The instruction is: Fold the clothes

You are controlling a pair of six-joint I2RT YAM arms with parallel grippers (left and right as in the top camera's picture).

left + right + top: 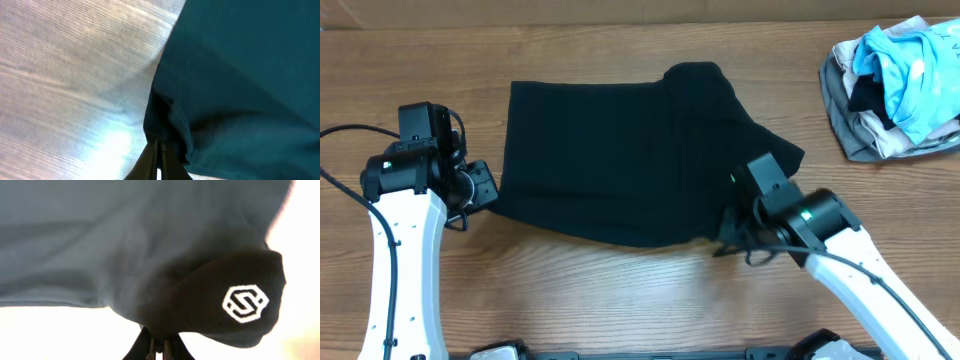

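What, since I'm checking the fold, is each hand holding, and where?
The black garment: left hand pinches its near left corner, right hand its near edge beside the logo.

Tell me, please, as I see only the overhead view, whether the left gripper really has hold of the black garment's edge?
Observer: Yes. In the left wrist view the left gripper is shut, with the edge of the black garment bunched into its tips.
Operator: Thank you. Is the right gripper holding cloth too?
Observer: It is. The right wrist view shows the right gripper shut on a rounded fold of the garment.
Operator: Is any marking visible there?
Observer: A small white logo sits on that fold, close to the tips.
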